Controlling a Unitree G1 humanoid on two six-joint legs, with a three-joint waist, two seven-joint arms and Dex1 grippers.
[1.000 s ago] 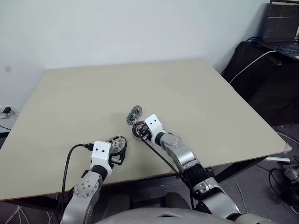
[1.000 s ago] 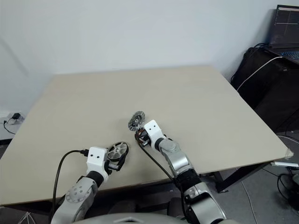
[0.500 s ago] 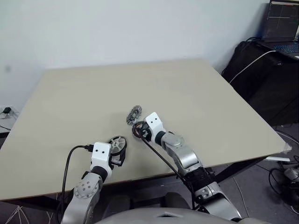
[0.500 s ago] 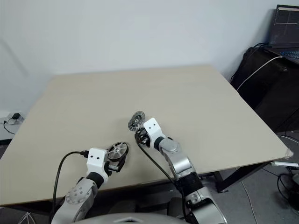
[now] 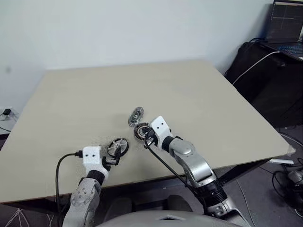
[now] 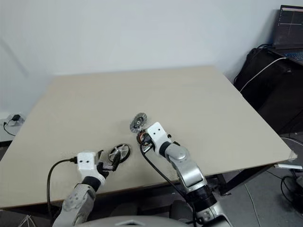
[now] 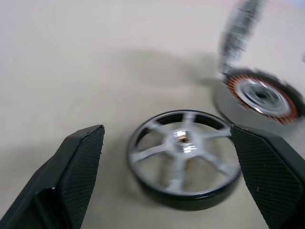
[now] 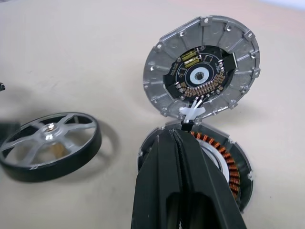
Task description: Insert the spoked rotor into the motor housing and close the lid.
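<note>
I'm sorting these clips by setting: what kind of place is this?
Probably a robotics lab or workshop: a plain beige work table against a bare white wall, an open laptop with cables on a black stand at the side, and small silvery and copper-wound motor parts laid out on the table.

Beige table [image 5: 199, 99]. Spoked rotor [image 8: 50, 145]: black rim, silvery spokes and hub. Motor housing [image 8: 228, 164]: copper-orange windings ringing a silver centre. Lid [image 8: 206, 64]: silvery-grey ribbed rim around a black circuit board with copper contacts. Gripper fingers [image 7: 78, 167]: black, finely cross-hatched.
</note>
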